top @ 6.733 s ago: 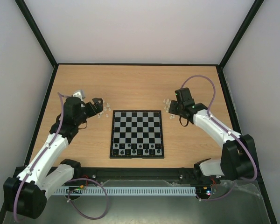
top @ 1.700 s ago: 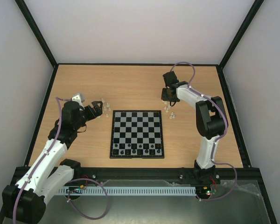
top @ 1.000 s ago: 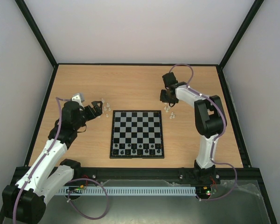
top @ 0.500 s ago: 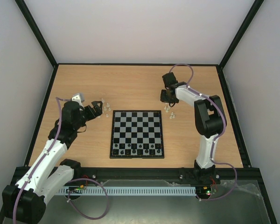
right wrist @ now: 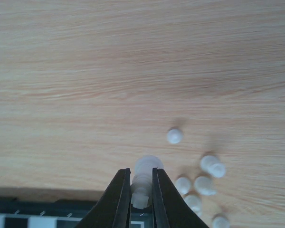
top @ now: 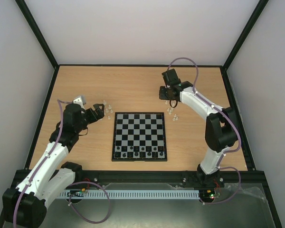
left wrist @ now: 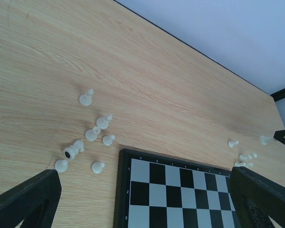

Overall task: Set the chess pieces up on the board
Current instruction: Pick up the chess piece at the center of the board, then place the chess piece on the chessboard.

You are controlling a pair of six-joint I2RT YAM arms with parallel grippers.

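The board (top: 139,114) lies flat at the table's middle, with tiny black pieces (top: 138,152) on its near rows. Whitish chess pieces lie in two loose groups: one off the board's far left corner (top: 107,110), one off its far right corner (top: 172,112). My right gripper (top: 165,96) hovers above the right group; in the right wrist view it (right wrist: 141,199) is shut on one whitish piece (right wrist: 146,179), with several pieces (right wrist: 199,183) on the wood below. My left gripper (top: 100,109) is open and empty beside the left group (left wrist: 92,135), near the board's corner (left wrist: 128,156).
Black frame rails and pale walls close in the wooden table on the far, left and right sides. In the left wrist view the right group of pieces (left wrist: 244,156) shows across the board. A board corner (right wrist: 38,216) shows low in the right wrist view.
My right gripper has risen from the right group with one whitish piece and shifted a little back and left; its arm has swung. My left arm has barely moved.
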